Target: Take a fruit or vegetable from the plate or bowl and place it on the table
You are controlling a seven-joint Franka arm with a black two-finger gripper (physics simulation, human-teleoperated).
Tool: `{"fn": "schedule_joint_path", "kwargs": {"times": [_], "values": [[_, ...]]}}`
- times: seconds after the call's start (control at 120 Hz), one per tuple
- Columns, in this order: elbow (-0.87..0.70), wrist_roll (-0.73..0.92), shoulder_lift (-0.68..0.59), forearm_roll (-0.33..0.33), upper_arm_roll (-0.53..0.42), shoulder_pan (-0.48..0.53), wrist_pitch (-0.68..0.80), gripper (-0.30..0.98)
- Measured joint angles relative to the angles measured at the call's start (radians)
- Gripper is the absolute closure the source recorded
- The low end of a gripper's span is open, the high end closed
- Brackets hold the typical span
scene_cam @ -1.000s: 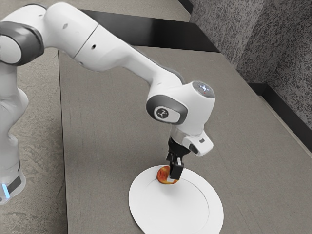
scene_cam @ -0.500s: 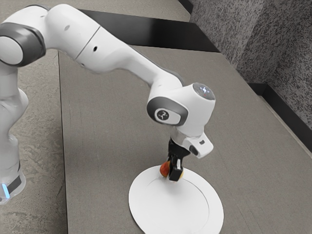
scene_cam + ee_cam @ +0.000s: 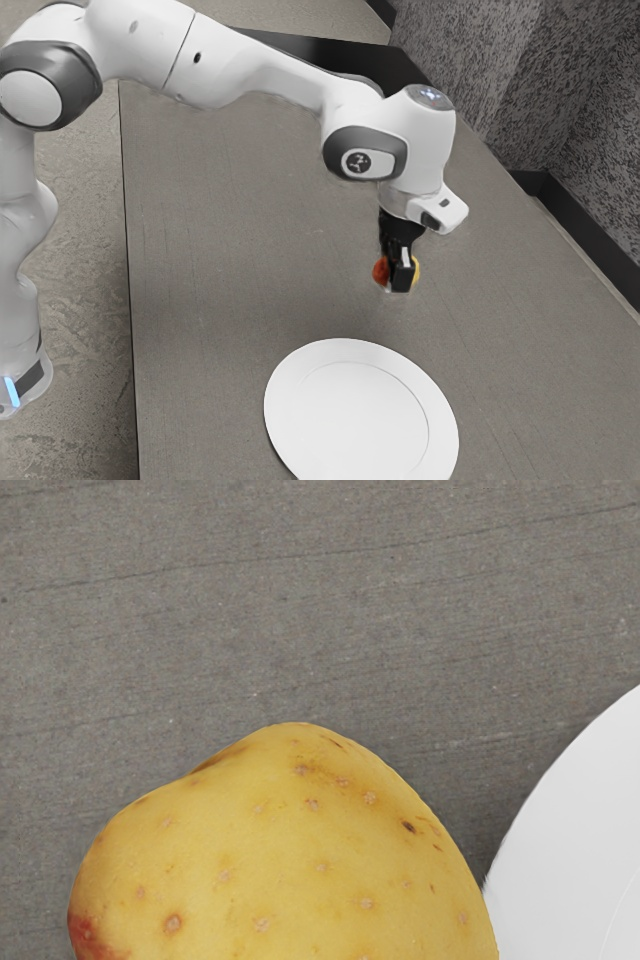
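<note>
Your gripper (image 3: 398, 280) is clamped on the red-yellow fruit (image 3: 300, 860), up over the table (image 3: 220, 250), off the far side of the plate (image 3: 360, 425) in the exterior view; likely firm, fairly light, smooth-skinned so maybe slippery, bruisable; take it round the middle, opposite flanks; round emblem (image 3: 358, 163) on the arm, no writing you can read

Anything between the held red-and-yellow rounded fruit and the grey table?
Nothing visible in the way. The black two-finger gripper holds the fruit above the table; the round white plate lies off to one side.
</note>
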Motion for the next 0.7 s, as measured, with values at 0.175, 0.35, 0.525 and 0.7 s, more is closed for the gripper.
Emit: {"fn": "schedule_joint_path", "kwargs": {"times": [0.175,0.35,0.525,0.7], "values": [[0.041,0.039,0.025,0.008,0.039,0.033,-0.002,0.46],[0.044,0.072,0.042,0.009,0.077,0.022,0.000,0.46],[0.045,0.099,0.054,0.009,0.092,0.037,0.002,0.42],[0.044,0.121,0.054,0.004,0.092,0.032,0.002,0.12]]}}
